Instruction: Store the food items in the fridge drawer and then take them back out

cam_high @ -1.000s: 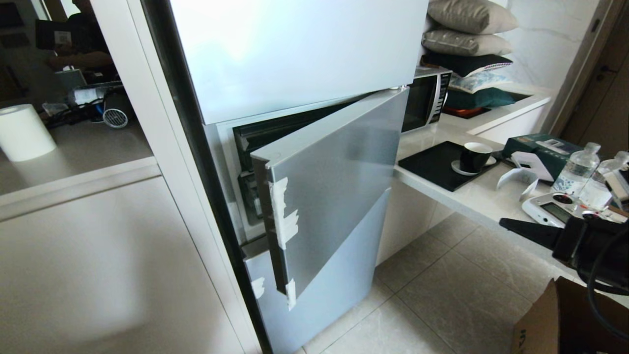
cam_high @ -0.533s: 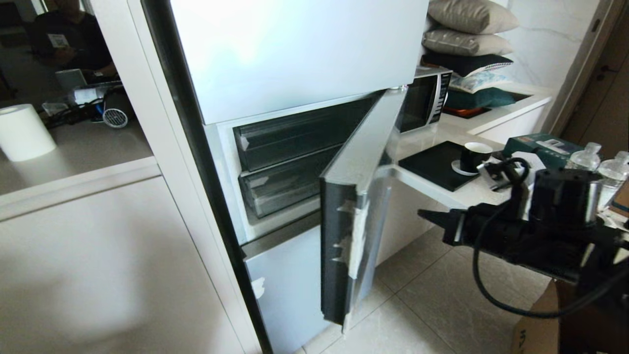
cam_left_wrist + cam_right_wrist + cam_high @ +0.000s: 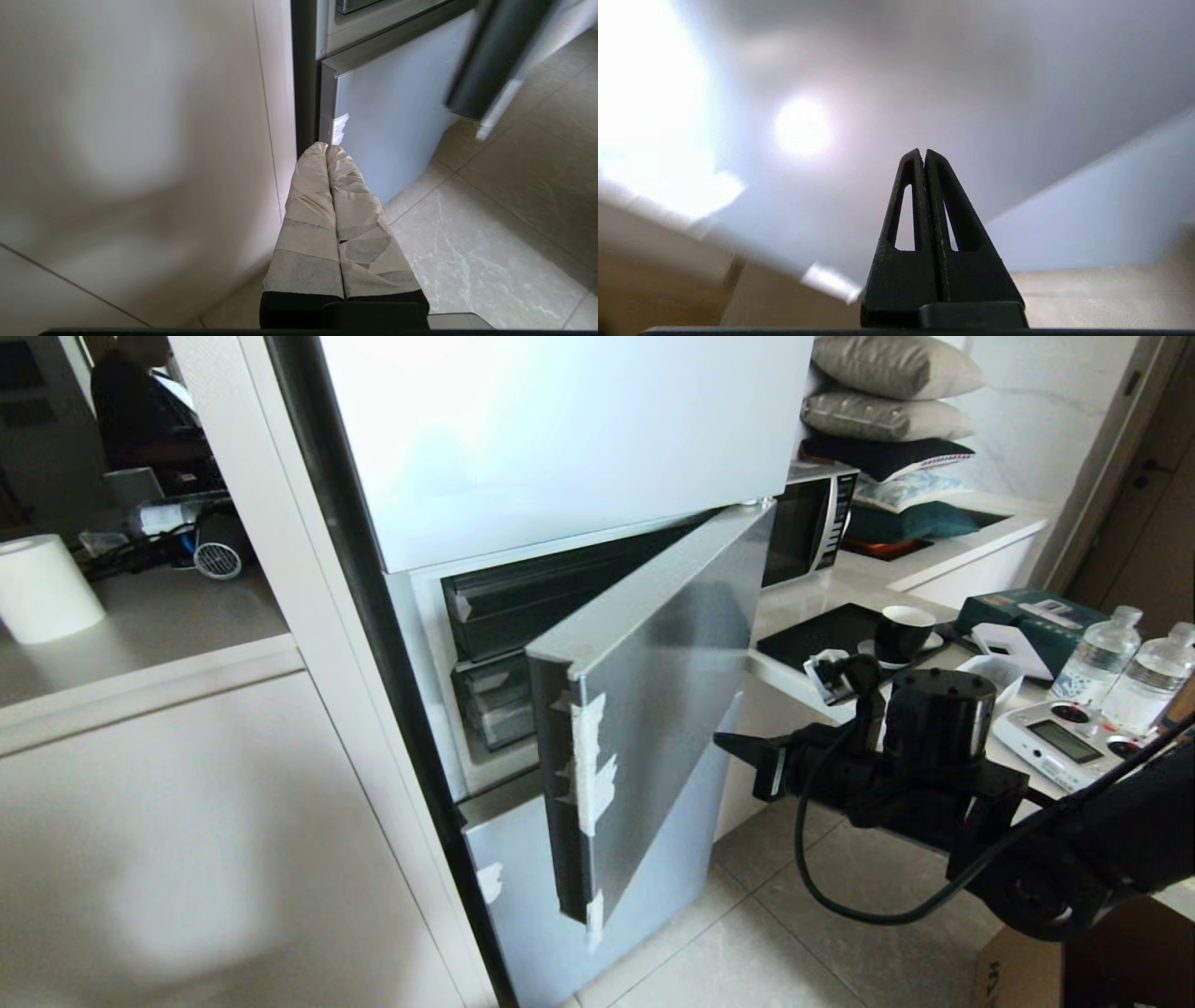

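Beside fridge door (image 3: 653, 709), right gripper (image 3: 724, 744) closed.

Middle fridge door (image 3: 653, 709) swings: a second ago we see it partway open, half a second ago wide open and edge-on, now partway back, again covering most of the two clear drawer fronts (image 3: 504, 644) behind it. Right gripper (image 3: 724, 744) comes in from the right edge, past the bench (image 3: 803, 686), to just beside the door's outer face; we can't tell if it touches. Its jaws are pressed together. The person behind the glass, upper left (image 3: 131, 401), shifts.
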